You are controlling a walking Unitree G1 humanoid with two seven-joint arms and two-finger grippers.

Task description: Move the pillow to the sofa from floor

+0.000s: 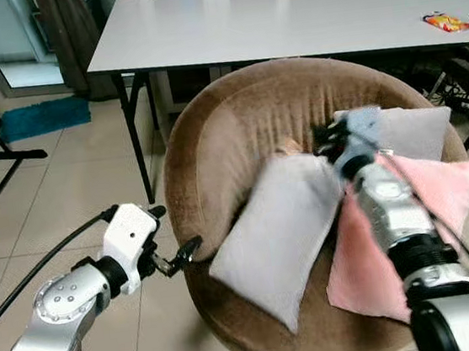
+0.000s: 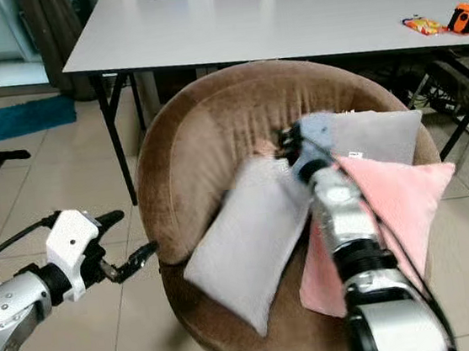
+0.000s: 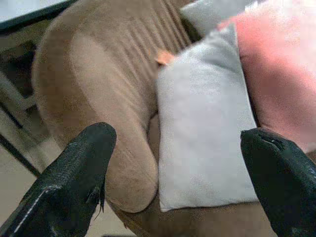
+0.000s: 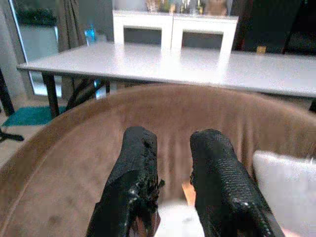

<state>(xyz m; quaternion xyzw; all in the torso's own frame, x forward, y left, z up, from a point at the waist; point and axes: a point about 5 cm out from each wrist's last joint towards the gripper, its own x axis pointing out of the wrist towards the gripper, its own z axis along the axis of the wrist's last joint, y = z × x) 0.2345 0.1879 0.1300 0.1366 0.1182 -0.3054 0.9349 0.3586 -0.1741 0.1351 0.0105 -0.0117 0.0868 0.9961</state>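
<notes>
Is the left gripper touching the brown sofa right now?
Apart. The left wrist view shows space between the left gripper and the sofa.

left arm [image 1: 55, 310] bent, raised | left gripper [image 3: 177, 173] fingers spread wide | right arm [image 1: 402, 233] extended forward | right gripper [image 4: 170, 182] fingers slightly parted
</notes>
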